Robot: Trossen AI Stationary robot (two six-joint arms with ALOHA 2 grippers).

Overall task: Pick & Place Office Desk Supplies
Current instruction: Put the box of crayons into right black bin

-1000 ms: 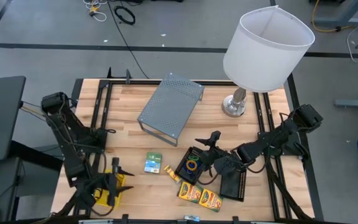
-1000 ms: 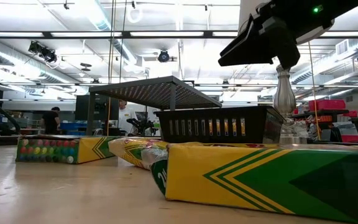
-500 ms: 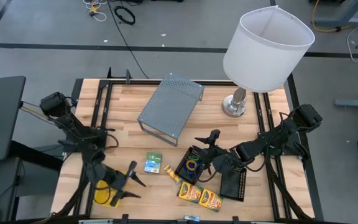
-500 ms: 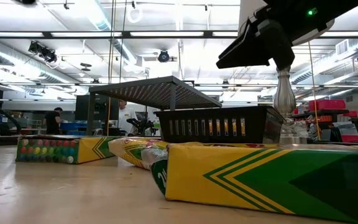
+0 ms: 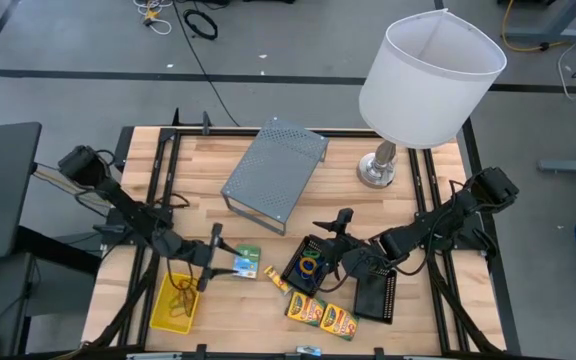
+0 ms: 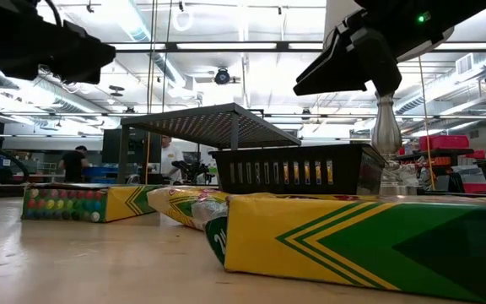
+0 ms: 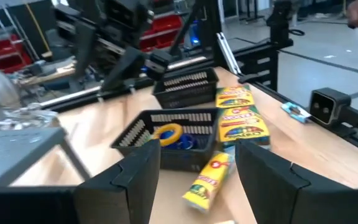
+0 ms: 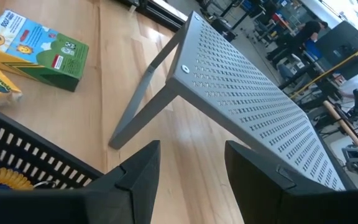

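My left gripper (image 5: 216,258) is open and empty, pointing level toward the table's right, just left of the small green-white packet (image 5: 246,262) lying flat on the wood. In front of it, the yellow basket (image 5: 172,302) holds rubber-band loops. My right gripper (image 5: 326,238) hovers open and empty over the far edge of a black mesh tray (image 5: 306,266), which holds a yellow loop (image 7: 169,133) and a blue one. A second black tray (image 5: 376,293) and yellow-green crayon boxes (image 5: 322,314) lie near the front edge.
A grey perforated metal riser (image 5: 274,170) stands at the table's far middle. The white-shaded lamp (image 5: 428,78) is at the far right. A slim yellow crayon pack (image 5: 276,281) lies between packet and tray. People stand in the room beyond the table.
My left gripper has swung from above the yellow basket toward the table's right, to beside the green-white packet, tipping from slanting down to level. The basket now lies uncovered. My right gripper has kept still.
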